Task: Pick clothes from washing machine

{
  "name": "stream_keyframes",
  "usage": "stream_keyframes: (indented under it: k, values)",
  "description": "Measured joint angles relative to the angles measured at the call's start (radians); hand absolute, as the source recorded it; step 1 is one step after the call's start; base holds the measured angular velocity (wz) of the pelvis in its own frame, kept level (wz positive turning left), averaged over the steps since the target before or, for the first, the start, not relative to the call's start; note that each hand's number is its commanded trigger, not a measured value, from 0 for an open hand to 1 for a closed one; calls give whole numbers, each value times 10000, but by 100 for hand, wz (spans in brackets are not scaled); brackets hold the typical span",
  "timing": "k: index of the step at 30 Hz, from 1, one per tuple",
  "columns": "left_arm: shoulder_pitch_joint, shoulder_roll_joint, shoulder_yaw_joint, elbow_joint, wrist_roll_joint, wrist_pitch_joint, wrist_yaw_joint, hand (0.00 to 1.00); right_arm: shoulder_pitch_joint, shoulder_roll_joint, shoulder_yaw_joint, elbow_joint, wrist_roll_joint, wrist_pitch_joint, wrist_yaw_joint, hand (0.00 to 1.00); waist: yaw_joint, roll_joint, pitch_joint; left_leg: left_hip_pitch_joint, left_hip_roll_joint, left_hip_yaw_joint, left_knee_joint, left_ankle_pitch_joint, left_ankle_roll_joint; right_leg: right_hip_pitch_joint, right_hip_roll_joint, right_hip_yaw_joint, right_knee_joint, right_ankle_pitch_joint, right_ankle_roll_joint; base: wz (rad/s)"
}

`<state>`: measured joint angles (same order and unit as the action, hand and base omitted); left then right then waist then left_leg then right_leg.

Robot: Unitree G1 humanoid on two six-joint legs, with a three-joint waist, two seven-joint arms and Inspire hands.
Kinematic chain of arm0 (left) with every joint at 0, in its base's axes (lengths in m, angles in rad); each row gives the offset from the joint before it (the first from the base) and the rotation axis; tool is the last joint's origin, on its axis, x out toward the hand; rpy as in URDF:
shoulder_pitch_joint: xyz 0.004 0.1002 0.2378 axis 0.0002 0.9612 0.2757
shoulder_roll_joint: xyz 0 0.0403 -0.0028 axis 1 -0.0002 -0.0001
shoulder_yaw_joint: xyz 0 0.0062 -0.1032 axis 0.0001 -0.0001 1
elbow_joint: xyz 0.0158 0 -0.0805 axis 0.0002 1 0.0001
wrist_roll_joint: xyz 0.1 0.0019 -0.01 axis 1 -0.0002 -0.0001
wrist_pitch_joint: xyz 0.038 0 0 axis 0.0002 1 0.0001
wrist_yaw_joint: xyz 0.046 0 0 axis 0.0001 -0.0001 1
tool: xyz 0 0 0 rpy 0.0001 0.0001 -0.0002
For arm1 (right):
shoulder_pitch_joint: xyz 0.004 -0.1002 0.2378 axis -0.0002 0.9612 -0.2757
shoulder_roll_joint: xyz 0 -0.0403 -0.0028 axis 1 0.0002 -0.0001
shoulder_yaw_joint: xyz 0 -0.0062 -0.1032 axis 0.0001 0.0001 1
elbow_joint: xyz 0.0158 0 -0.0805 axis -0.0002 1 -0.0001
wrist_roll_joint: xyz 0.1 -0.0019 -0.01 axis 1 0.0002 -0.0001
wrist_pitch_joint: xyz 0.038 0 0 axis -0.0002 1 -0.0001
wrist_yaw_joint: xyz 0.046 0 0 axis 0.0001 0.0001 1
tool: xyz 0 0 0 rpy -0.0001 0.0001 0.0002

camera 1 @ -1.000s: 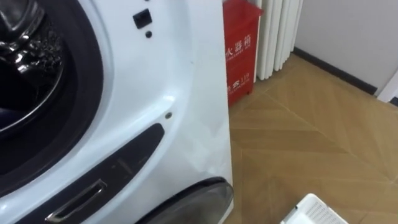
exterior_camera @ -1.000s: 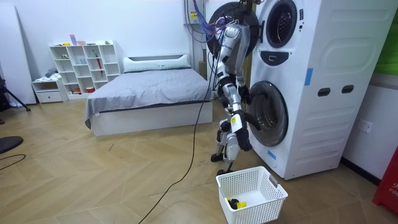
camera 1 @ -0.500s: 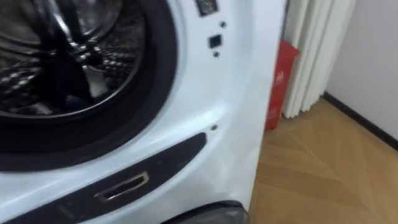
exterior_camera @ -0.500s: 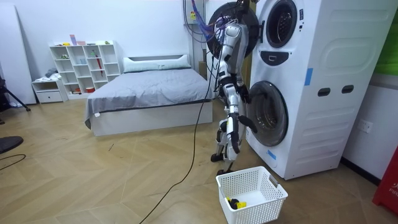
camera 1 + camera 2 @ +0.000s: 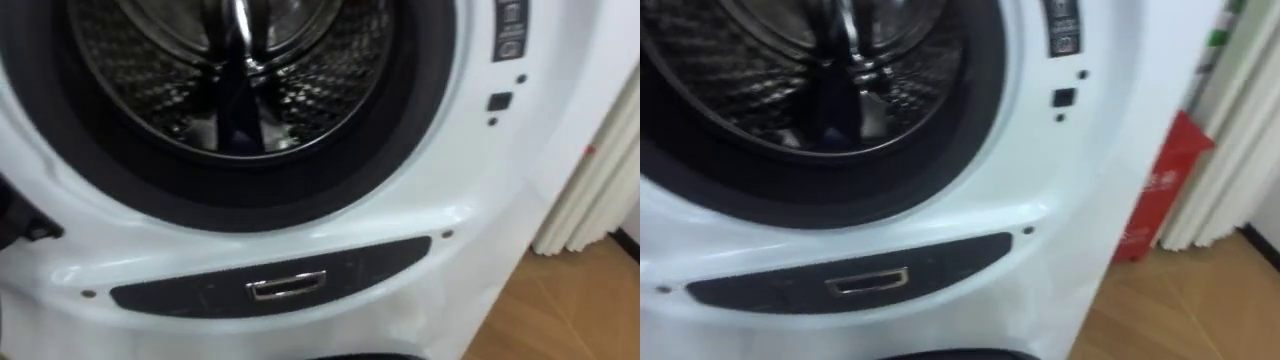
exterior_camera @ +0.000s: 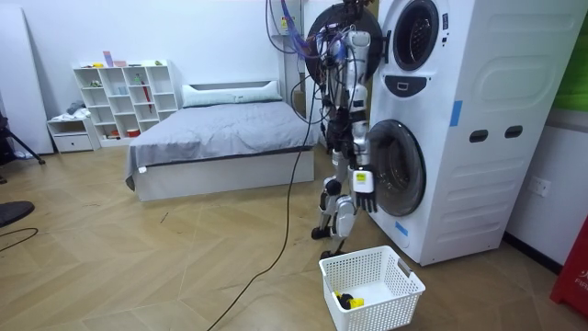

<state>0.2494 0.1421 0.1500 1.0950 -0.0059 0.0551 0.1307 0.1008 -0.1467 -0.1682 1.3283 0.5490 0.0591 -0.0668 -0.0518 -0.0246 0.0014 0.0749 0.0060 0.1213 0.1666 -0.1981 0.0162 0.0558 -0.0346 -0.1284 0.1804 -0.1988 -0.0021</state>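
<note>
**Obs.: robot at upper drum, nothing in hand**

Position: the robot stands upright, close against the tall white stacked washing machine (image 6: 478, 138), head level with the upper opening.

Task's thing: inside the perforated steel drum (image 5: 320, 90), low and near the middle, lies a dark blue-black piece of clothing (image 5: 238, 128). Its shape is unclear, and part of it may be reflection.

Robot hand (image 6: 363, 181): one hangs low beside the round glass lower door (image 6: 397, 170), which I take for the right, being on the camera's side of the body. How far open it is I cannot tell. No cloth hangs from it.

Progress (judgement): early to middle. The white slatted plastic basket (image 6: 404, 280) on the floor just near the robot's feet holds a small yellow item (image 6: 354, 302), with something dark beside it. The garment is yet to be reached, gripped, drawn out and dropped in.

Edges:
- The thick dark rubber ring (image 5: 400, 150) rims the opening, and a sleeve could snag there.
- The black round upper door (image 6: 320, 41) stands swung open just left of the head.
- A dark panel with a chrome handle (image 5: 288, 285) sits under the opening.

Open room: a red box (image 5: 1160, 195) stands at the machine's far right corner. Bare wooden floor (image 6: 184, 267) runs left toward the grey bed (image 6: 220, 138).
</note>
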Motion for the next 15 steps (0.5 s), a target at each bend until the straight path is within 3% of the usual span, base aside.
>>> stream_keyframes:
  k: [6, 8, 15]
  values:
    - [-71, -132, -150, 718, 223, 162, 549, 0, -274, 258, 1084, -50, -1253, 61, 375, 0, 353, -118, 60, 152, -13, -214, -1, -27, -37, 372, 13, -129, -270, 5, -3, 11]
    - [-20, -183, -156, 741, 417, 305, 548, 0, -212, 267, 1291, -75, -1303, 45, 469, 0, 359, -115, 138, 225, -3, -189, -2, -50, -56, 473, 28, -125, -290, 5, -3, 0]
    - [-31, -173, -139, 727, 876, 612, 549, 0, -187, 272, 1487, -38, -1429, -57, 445, 0, 439, -14, 101, 174, 226, -139, 390, -347, -210, 518, 237, -73, -196, -13, -105, -7]
